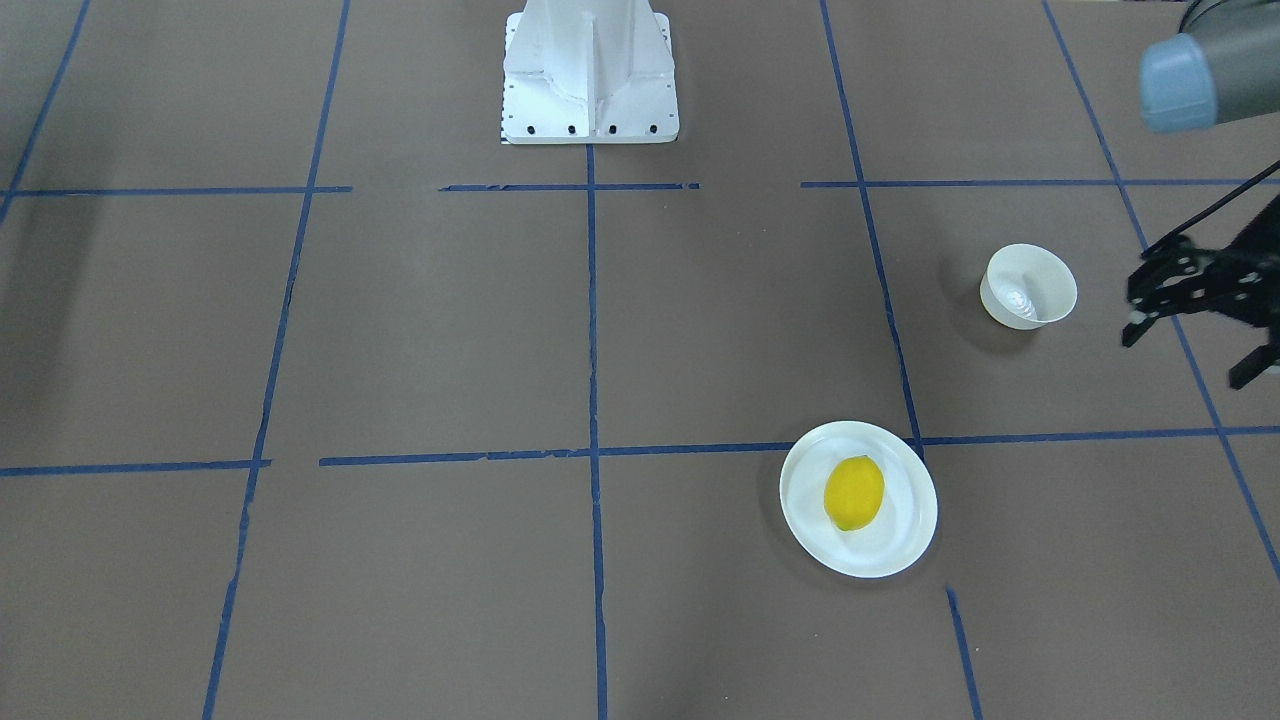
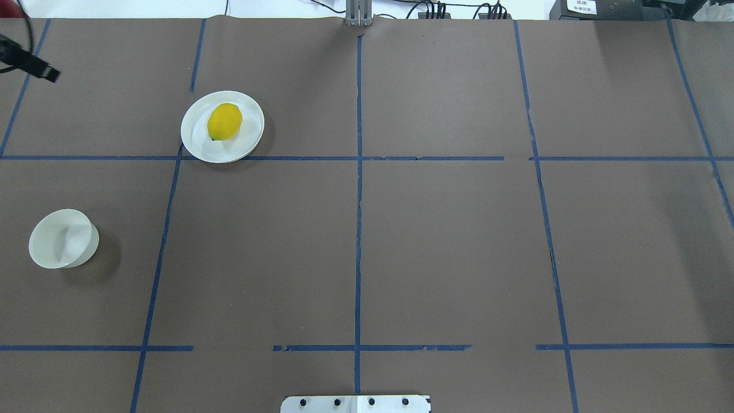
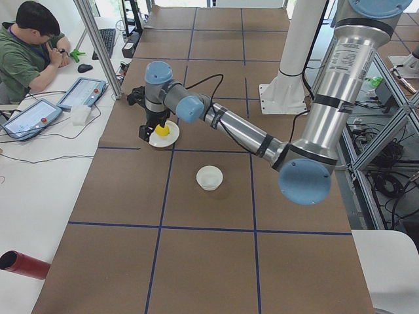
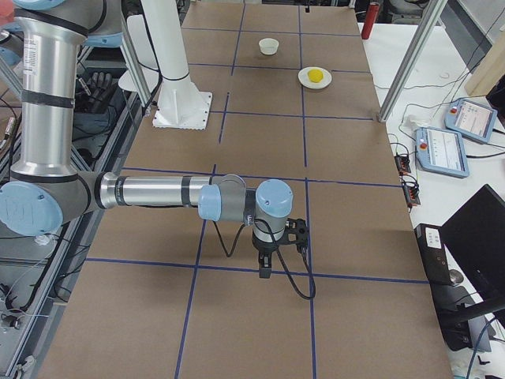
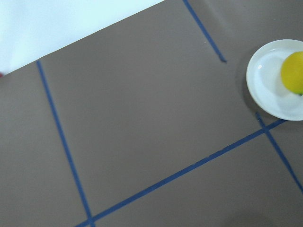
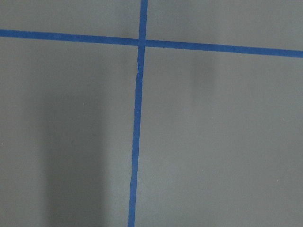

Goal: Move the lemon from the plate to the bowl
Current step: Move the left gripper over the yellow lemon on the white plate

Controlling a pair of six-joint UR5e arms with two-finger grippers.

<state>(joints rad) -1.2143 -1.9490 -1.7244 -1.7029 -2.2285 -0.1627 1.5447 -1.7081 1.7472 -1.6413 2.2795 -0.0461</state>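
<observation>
The lemon (image 1: 854, 492) lies on the white plate (image 1: 905, 545), on the robot's left half of the table. The empty white bowl (image 1: 1030, 285) stands apart from the plate, closer to the robot. My left gripper (image 1: 1188, 355) hangs open and empty above the table, beside the bowl and outward of both dishes. In the overhead view only one of its fingers (image 2: 43, 71) shows, left of the plate (image 2: 198, 143) and lemon (image 2: 224, 121); the bowl (image 2: 60, 238) is nearer. The left wrist view has the lemon (image 5: 293, 73) at its right edge. My right gripper (image 4: 268, 264) shows only in the exterior right view, far from both dishes; it is open.
The white robot pedestal (image 1: 590, 70) stands at the table's middle rear. Blue tape lines grid the brown table. In the exterior left view an operator (image 3: 26, 52) sits at a side desk with teach pendants (image 3: 82, 91), and an aluminium post (image 3: 98, 46) stands near the plate.
</observation>
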